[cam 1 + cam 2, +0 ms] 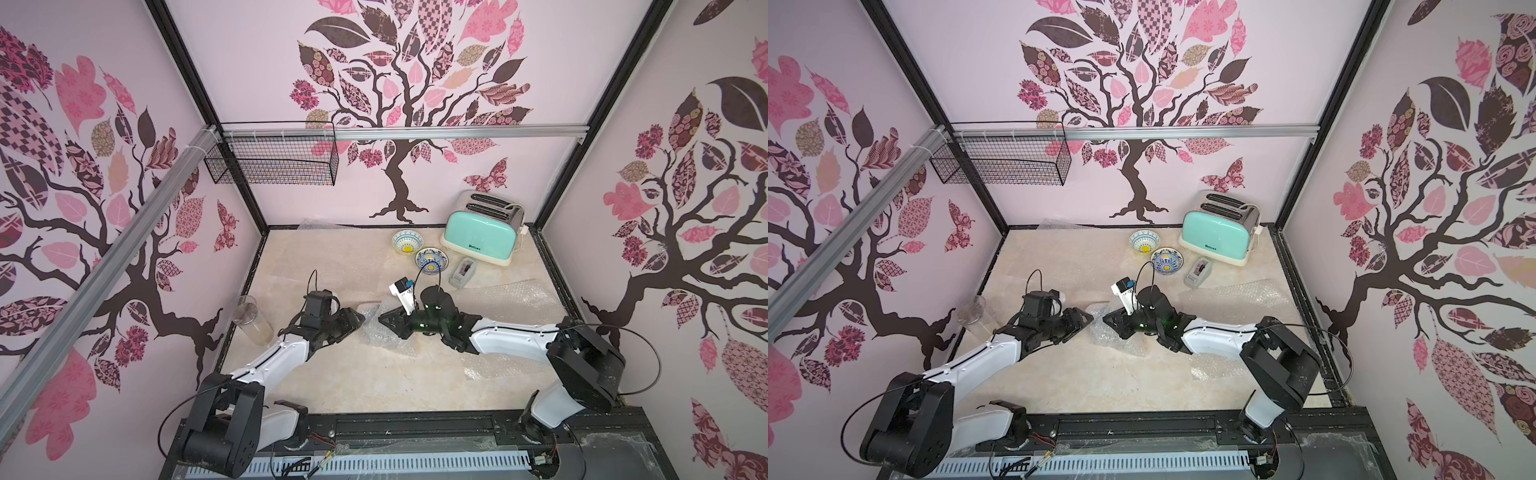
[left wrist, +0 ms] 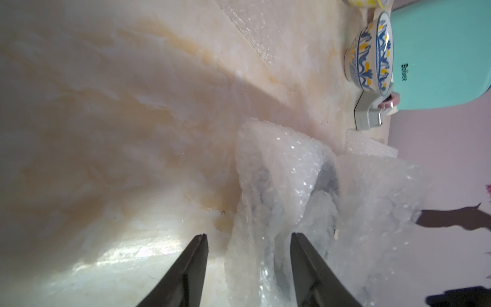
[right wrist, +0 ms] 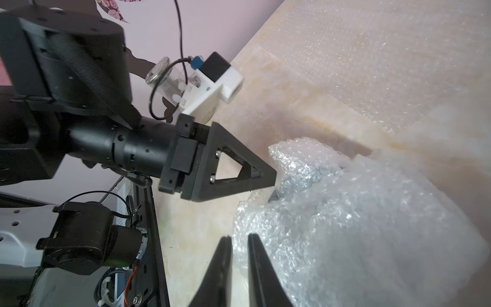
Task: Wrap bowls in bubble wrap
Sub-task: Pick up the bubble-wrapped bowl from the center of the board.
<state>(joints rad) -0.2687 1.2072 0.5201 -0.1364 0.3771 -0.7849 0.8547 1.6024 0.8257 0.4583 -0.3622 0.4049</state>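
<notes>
**Top views.** In both top views the arms meet over the middle of the counter [image 1: 353, 386]. The left hand [image 1: 358, 319] and the right hand [image 1: 383, 321] face each other tip to tip. A crumpled bubble wrap bundle [image 1: 376, 336] lies on the counter between them. Two bowls [image 1: 407, 242] [image 1: 432, 260] stand unwrapped near the back, close together and just beside a mint toaster [image 1: 478, 232]. A grey tape dispenser [image 1: 463, 272] lies near the nearer bowl. A flat sheet of bubble wrap [image 1: 1246, 295] lies on the right part of the counter. A clear glass [image 1: 973, 311] stands at the left edge.

**Left wrist view.** The left hand [image 2: 249, 234] has its jaws spread wide. The edge of the bubble wrap bundle [image 2: 287, 180] lies between them, unclamped. One bowl [image 2: 372, 58] shows in front of the toaster [image 2: 438, 53].

**Right wrist view.** The right hand [image 3: 239, 236] has its jaws drawn nearly together, holding nothing, over the edge of the bubble wrap bundle [image 3: 358, 226]. The tip of the left hand [image 3: 272, 177] touches the bundle's far side. A bluish-grey shade shows through the folds, and what it is cannot be told.
</notes>
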